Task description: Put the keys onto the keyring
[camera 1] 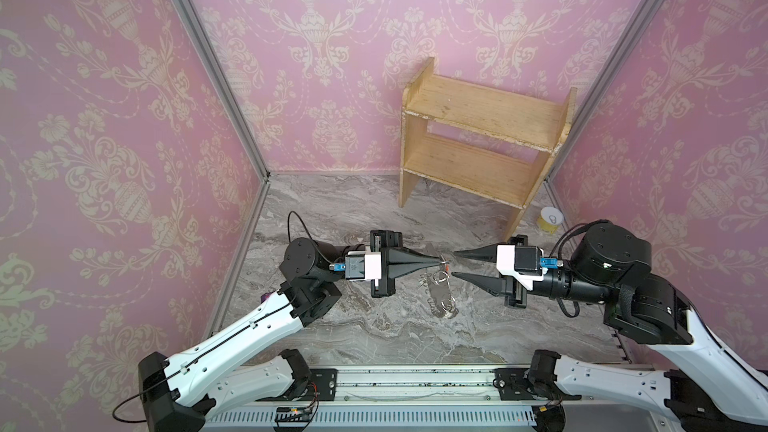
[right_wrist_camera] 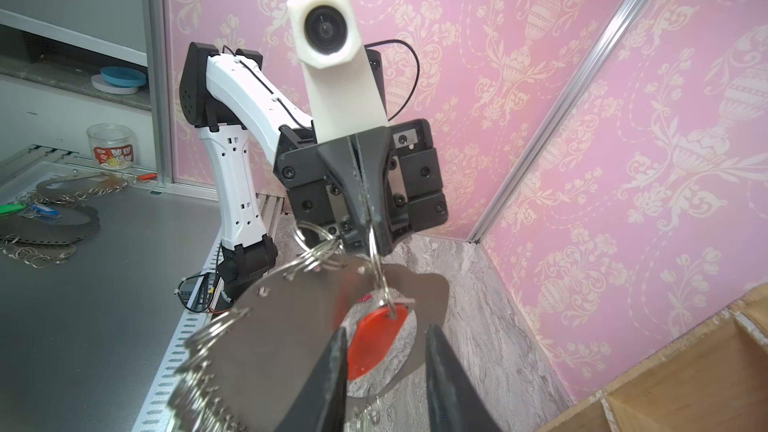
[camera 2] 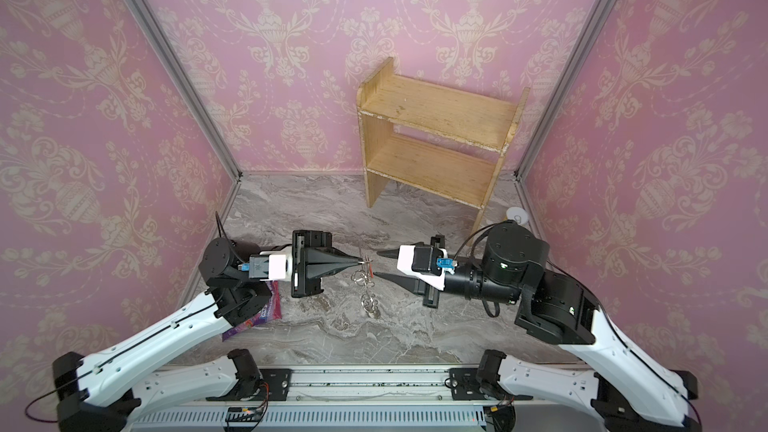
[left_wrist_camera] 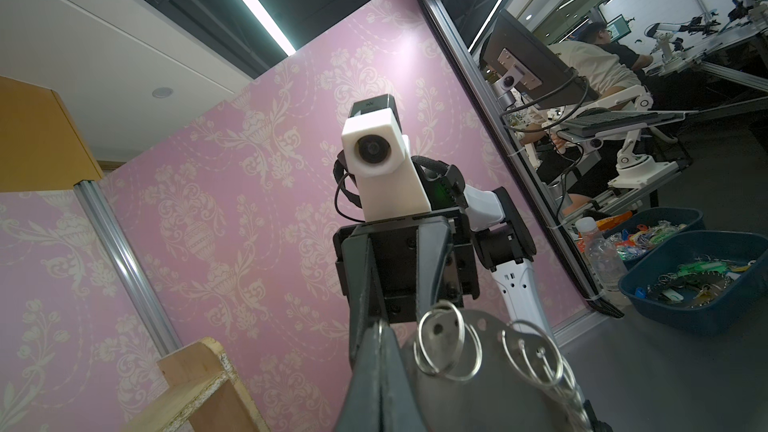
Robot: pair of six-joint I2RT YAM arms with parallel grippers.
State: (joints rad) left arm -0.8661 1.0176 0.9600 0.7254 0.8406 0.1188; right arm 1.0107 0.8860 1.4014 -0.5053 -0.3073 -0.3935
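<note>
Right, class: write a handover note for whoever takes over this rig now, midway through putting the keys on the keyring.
The left gripper is shut on a split ring of the keyring, holding it aloft.
The right gripper is open, jaws just short of the keys, gripping nothing.
Done: the keys hang from that ring.
Left: confirm they are fully threaded; that is unclear here.

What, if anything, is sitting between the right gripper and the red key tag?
Nothing visible. The red key tag hangs just ahead of the open right gripper, in line with its gap. The keyring plate dangles beside the tag, not in front, below the left gripper, shut on a split ring.
</note>
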